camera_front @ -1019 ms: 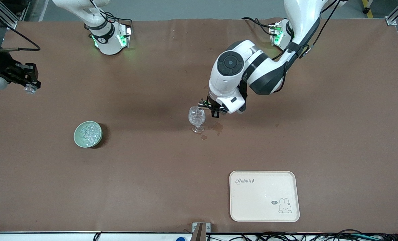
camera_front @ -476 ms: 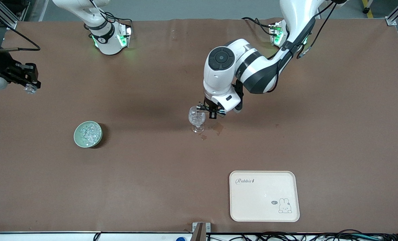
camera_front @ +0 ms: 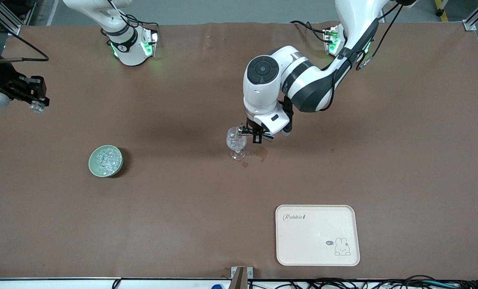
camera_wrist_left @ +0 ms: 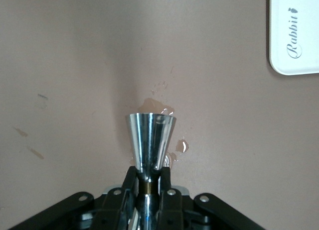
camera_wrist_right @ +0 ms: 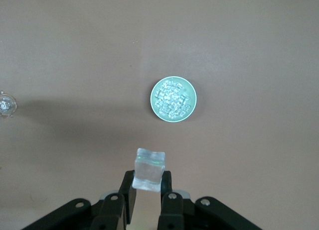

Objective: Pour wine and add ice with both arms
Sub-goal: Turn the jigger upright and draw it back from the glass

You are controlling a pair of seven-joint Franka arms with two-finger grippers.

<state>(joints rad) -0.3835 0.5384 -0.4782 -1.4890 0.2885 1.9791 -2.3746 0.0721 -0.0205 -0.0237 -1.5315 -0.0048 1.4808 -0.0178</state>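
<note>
A clear stemmed glass (camera_front: 236,141) stands mid-table with glassy bits inside. My left gripper (camera_front: 255,135) hangs beside its rim, shut on the waist of a steel jigger (camera_wrist_left: 149,138) that lies sideways with its mouth toward the glass. In the left wrist view that gripper (camera_wrist_left: 148,176) clamps the jigger's neck. Wine in the jigger or the glass is hidden from me. At the right arm's end of the table my right gripper (camera_front: 36,105) waits in the air, shut on one cube of ice (camera_wrist_right: 148,169). A pale green bowl (camera_front: 105,161) holds several more ice chunks (camera_wrist_right: 172,100).
Wet brownish stains (camera_front: 261,152) mark the mat beside the glass's foot. A cream tray (camera_front: 317,235) with a rabbit drawing lies nearer the front camera, toward the left arm's end. A metal bracket (camera_front: 241,275) sits at the table's front edge.
The left arm has barely moved, and the jigger was already beside the rim of the glass. The right arm and its ice cube have stayed put.
</note>
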